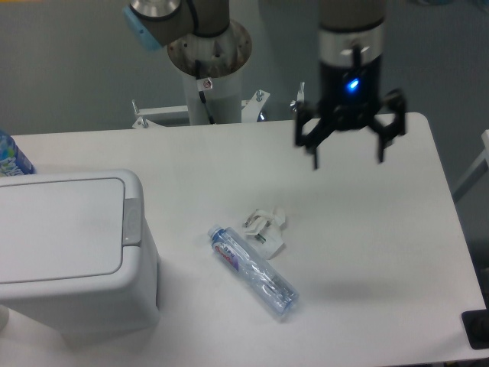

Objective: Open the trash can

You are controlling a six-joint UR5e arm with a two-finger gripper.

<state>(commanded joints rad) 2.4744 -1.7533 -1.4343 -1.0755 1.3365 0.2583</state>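
Observation:
The trash can (69, 252) is a large white bin with rounded corners at the left of the table. Its flat lid panel (57, 228) lies shut, with a small grey push tab (132, 222) on its right edge. My gripper (348, 159) hangs above the far right part of the table, well to the right of the bin and apart from it. Its two black fingers point down, spread wide, with nothing between them.
A clear plastic water bottle (254, 262) lies on its side near the table's middle, with a crumpled white wrapper (266, 226) just behind it. Another bottle's blue label (11, 157) shows at the far left edge. The arm's base (210, 57) stands behind the table.

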